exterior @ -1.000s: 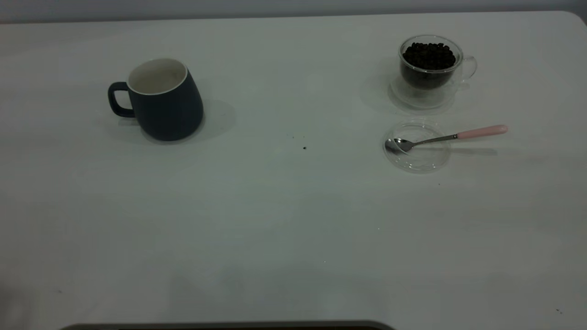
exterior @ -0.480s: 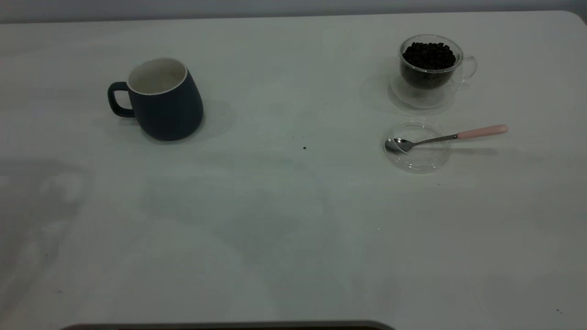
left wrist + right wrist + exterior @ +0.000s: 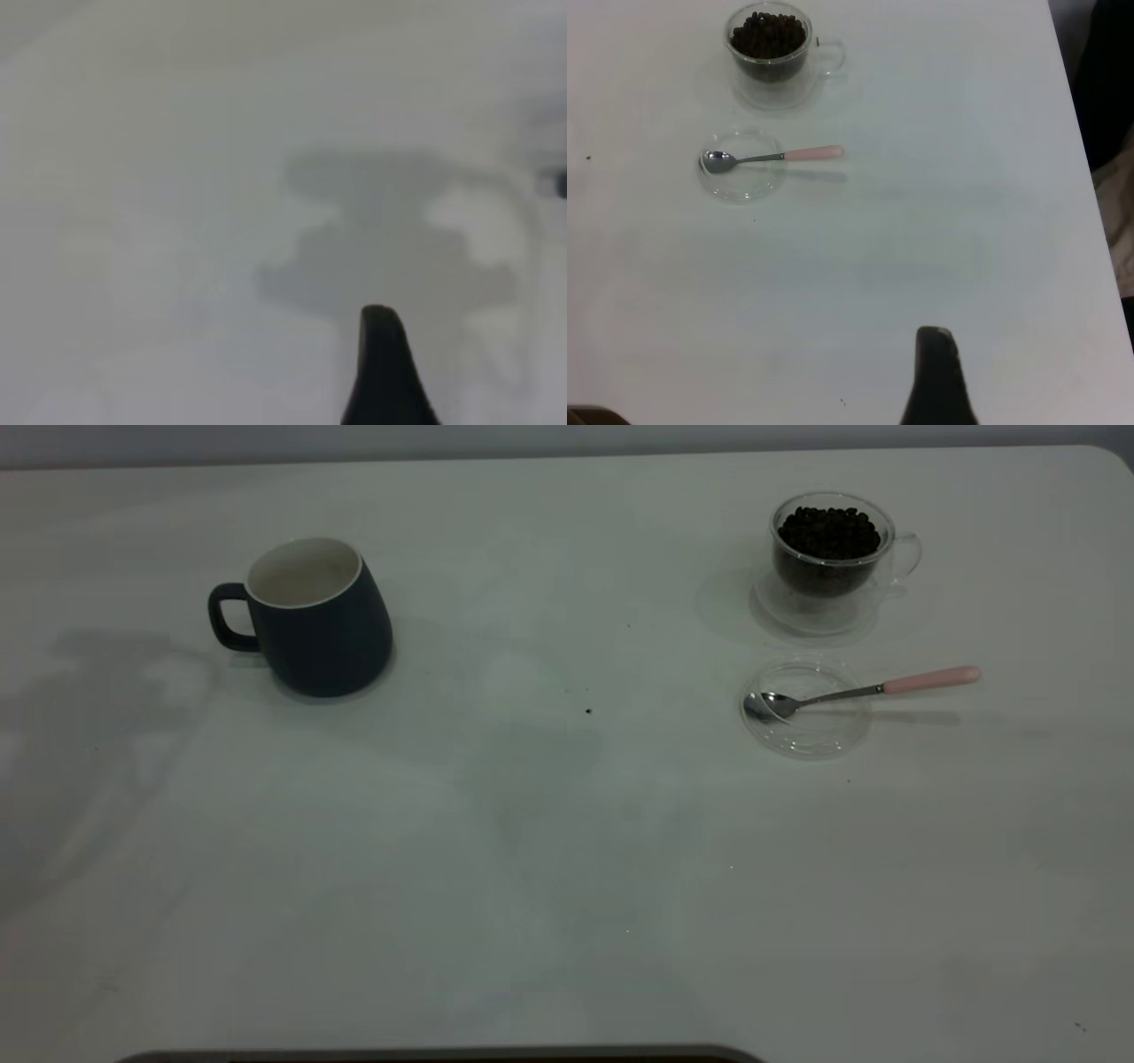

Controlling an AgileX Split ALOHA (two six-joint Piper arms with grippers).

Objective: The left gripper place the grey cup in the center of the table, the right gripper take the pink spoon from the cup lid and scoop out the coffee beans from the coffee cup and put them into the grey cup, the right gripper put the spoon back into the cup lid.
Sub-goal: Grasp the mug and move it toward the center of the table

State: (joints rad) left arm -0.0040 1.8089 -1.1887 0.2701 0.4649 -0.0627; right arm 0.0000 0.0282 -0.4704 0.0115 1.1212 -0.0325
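Evidently nothing of the task is done yet. The grey cup [image 3: 310, 615] stands upright at the left side of the table [image 3: 549, 886], well apart from the center, its handle turned outward and its white inside bare. At the right, the coffee cup [image 3: 830, 558] holds a full heap of coffee beans [image 3: 829, 531]. Just in front of it lies the cup lid [image 3: 804, 710], with the pink spoon [image 3: 864, 691] resting bowl-down in it and its pink handle overhanging the rim.

Neither arm shows in the exterior view; only a shadow falls on the table left of the grey cup. Each wrist view shows a single dark fingertip of the left gripper [image 3: 383, 372] and the right gripper [image 3: 937, 376], both holding nothing; whether their claws are wide or narrow cannot be told.

All steps remain: moving the mug, scooping, returning the spoon.
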